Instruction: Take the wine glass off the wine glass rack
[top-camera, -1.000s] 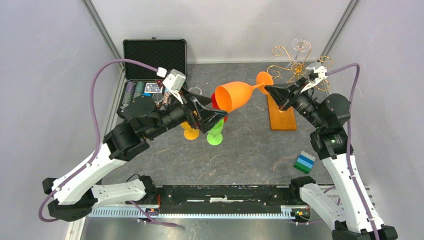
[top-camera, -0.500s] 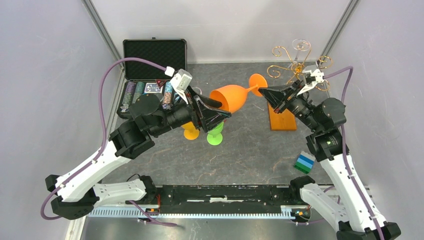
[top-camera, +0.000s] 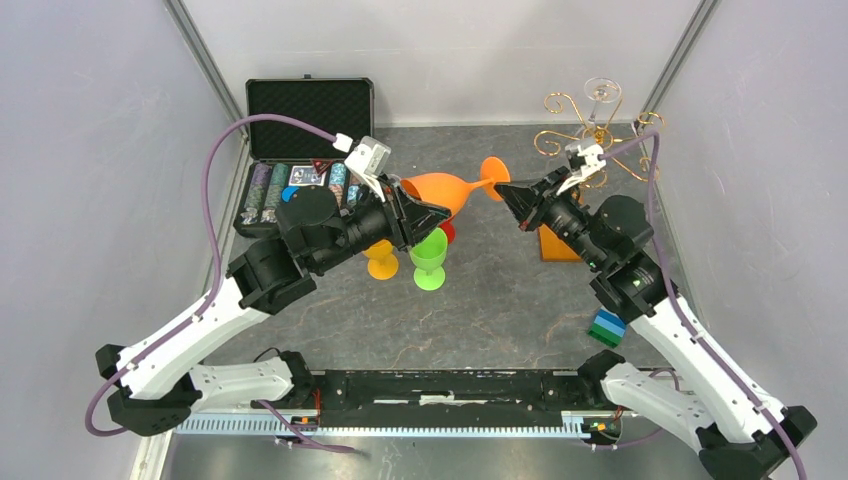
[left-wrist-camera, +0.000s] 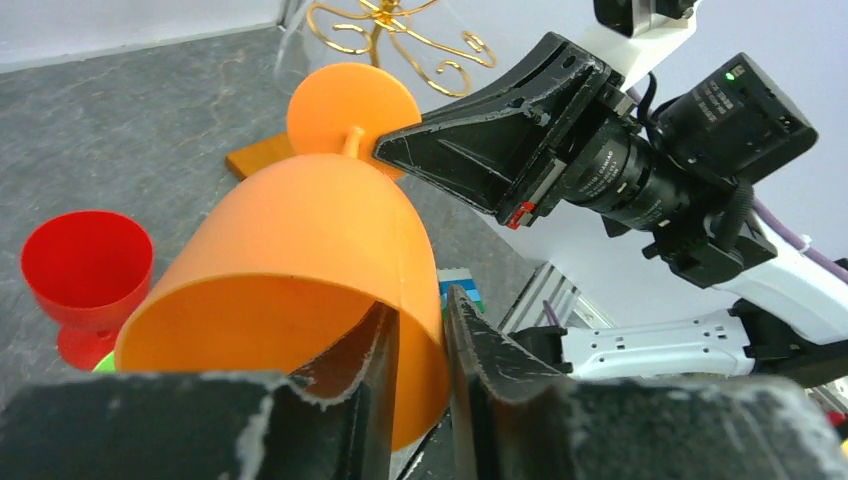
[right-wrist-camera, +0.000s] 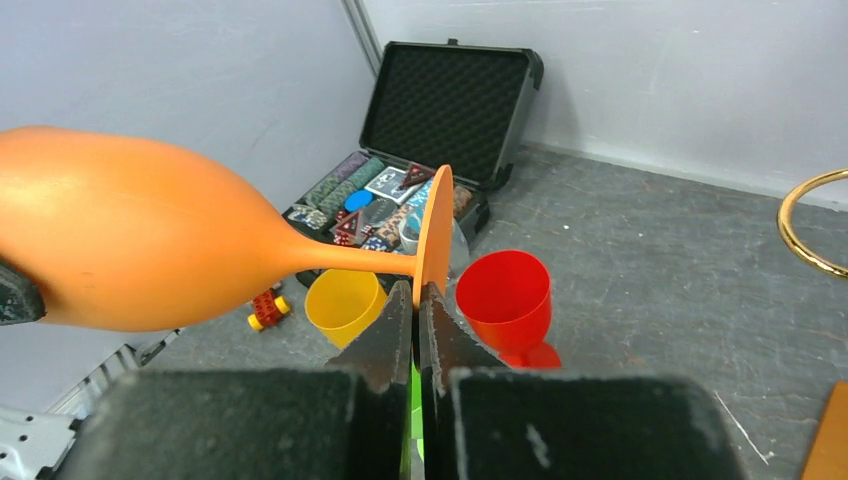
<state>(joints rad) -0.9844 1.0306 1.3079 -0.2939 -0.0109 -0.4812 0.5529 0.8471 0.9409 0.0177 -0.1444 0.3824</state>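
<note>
Over the last second the orange wine glass (top-camera: 447, 190) has travelled left, lying on its side in the air, and is now well apart from the wine glass rack (top-camera: 590, 135) at far right. It hangs above the red cup (left-wrist-camera: 88, 262) and green cup (top-camera: 430, 255). The left gripper (left-wrist-camera: 420, 320) has come up onto the bowl. Its jaws straddle the rim and are closing on the wall, one finger inside and one outside. The right gripper (right-wrist-camera: 418, 295) has followed leftward, its jaws almost together and nipping the edge of the foot. Judgement: the removal is done and this looks like a hand-over, with both arms about to share the load. The right could soon let go. A clear glass (top-camera: 601, 88) sits on top of the rack.
</note>
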